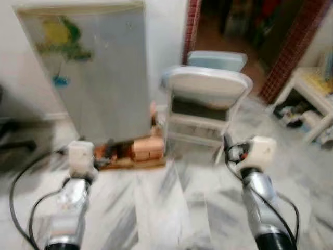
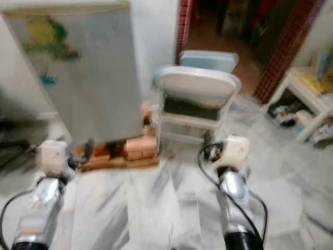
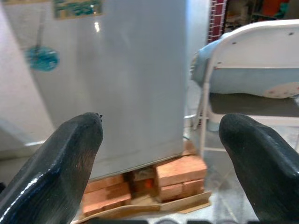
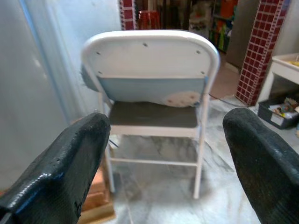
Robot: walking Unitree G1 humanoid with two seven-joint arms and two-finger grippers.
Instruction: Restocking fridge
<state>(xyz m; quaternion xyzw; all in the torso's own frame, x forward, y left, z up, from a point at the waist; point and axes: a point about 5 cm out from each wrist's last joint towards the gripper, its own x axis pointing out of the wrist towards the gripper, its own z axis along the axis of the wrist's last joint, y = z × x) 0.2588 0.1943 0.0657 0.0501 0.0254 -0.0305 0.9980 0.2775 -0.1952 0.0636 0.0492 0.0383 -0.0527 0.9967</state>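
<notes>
fridge (image 1: 99,73) door closed, nothing stocked yet; left gripper (image 3: 159,154) & right gripper (image 4: 168,158) fingers spread, empty, w/ chair (image 1: 208,99) beside fridge.

Honestly nothing readable here. The fridge (image 1: 99,73) door has a yellow-green sticker (image 1: 61,36) and a small blue one (image 3: 42,58), plus a greenish strip (image 3: 77,8) near the top edge, but they're all too blurry to make out any words, brand or numbers. No legible label on the folding chair (image 4: 152,88) either.
</notes>
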